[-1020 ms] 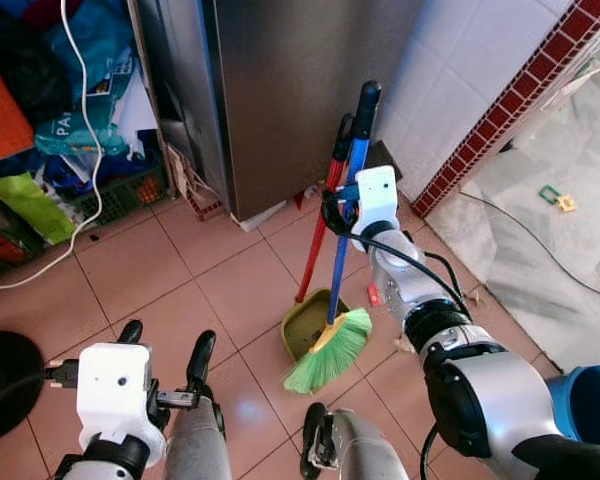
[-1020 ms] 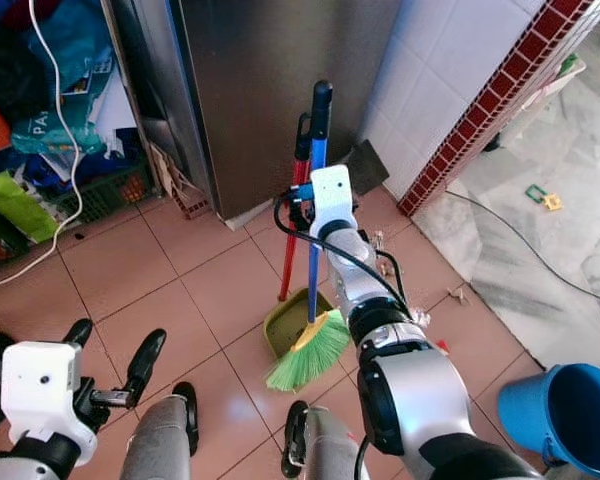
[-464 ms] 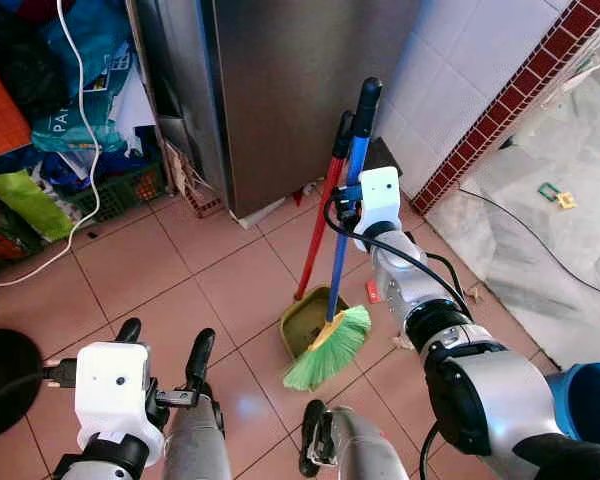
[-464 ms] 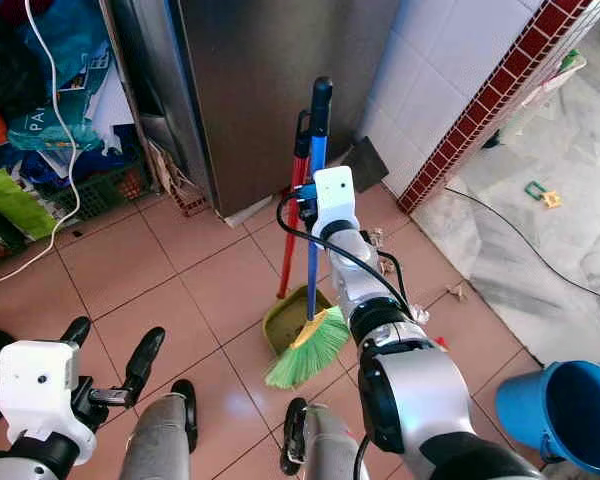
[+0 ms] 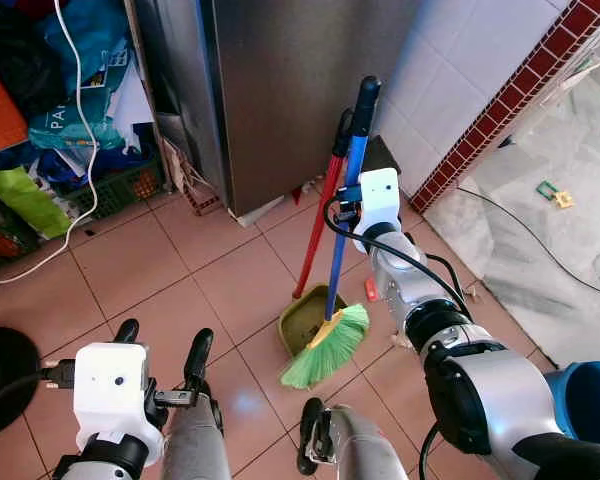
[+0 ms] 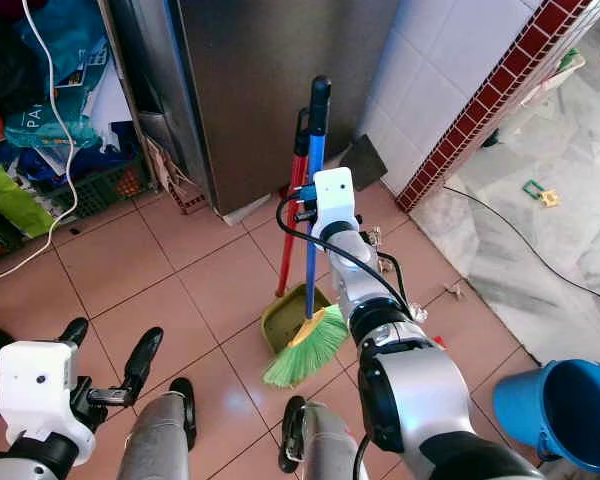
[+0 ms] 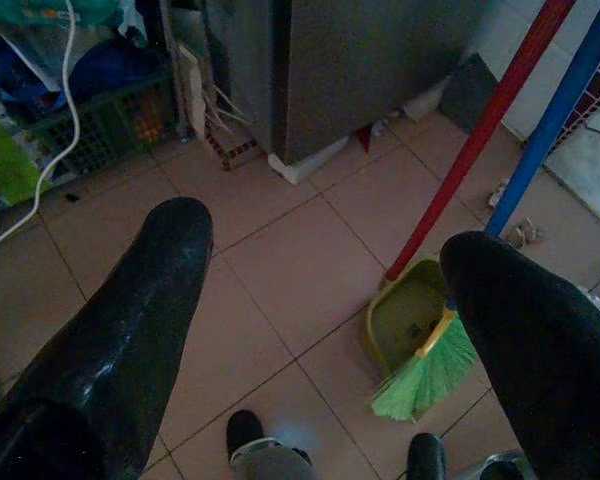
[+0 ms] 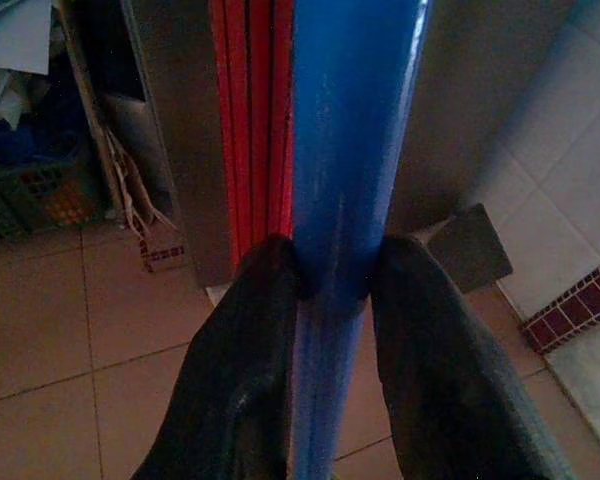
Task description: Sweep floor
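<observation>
A broom with a blue handle [image 5: 343,240] and green bristles [image 5: 325,358] stands upright on the tiled floor before the steel fridge. My right gripper [image 8: 335,268] is shut on the blue handle about halfway up, one finger [image 8: 250,340] pressing on each side. Beside the bristles sits an olive dustpan [image 5: 300,320], whose red handle [image 5: 321,225] leans against the fridge just behind the broom. My left gripper [image 5: 163,345] hangs low at the front left, open and holding nothing.
The steel fridge [image 5: 280,90] and white tiled wall [image 5: 450,70] close off the back. Bags, crates and a white cable [image 5: 83,140] crowd the left. A blue bucket [image 5: 585,400] stands at front right. Marble floor with a thin cable [image 5: 540,240] lies right.
</observation>
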You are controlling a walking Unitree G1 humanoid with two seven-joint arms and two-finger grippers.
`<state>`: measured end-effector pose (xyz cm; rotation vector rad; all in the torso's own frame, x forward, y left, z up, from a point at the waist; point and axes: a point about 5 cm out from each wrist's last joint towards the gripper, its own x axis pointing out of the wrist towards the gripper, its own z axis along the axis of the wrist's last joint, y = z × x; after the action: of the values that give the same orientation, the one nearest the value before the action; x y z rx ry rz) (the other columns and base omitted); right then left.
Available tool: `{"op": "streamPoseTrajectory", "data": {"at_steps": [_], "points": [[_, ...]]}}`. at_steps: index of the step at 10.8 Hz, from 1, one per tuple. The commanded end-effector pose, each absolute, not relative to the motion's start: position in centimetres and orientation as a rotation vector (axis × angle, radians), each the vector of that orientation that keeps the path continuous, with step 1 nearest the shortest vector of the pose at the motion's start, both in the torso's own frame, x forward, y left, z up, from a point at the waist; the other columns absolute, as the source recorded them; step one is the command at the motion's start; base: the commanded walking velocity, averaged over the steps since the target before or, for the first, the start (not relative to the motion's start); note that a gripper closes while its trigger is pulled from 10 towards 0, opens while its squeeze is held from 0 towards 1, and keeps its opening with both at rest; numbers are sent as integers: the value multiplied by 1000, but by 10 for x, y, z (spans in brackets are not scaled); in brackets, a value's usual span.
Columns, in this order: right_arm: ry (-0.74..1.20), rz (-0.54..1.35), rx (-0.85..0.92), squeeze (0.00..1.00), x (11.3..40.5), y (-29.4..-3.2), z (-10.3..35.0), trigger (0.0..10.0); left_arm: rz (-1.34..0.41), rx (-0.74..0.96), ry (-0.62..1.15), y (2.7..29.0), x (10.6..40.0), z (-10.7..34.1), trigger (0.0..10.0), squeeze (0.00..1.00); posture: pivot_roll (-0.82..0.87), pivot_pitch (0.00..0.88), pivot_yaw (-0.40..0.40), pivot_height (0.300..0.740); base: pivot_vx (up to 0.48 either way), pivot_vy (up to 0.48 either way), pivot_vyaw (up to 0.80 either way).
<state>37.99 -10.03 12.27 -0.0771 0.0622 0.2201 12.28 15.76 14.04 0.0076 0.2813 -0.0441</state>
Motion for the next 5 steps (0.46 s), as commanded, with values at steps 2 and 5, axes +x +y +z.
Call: {"op": "streamPoseTrajectory", "data": {"at_steps": [2, 5], "points": [[93, 200, -62, 0, 377, -107, 114, 0, -45, 5, 291, 157, 120, 142, 10000, 0, 246, 306, -119, 740, 0, 0, 0], [81, 193, -57, 0, 379, -113, 118, 0, -43, 19, 277, 160, 127, 141, 10000, 0, 243, 280, -119, 740, 0, 0, 0]]}}
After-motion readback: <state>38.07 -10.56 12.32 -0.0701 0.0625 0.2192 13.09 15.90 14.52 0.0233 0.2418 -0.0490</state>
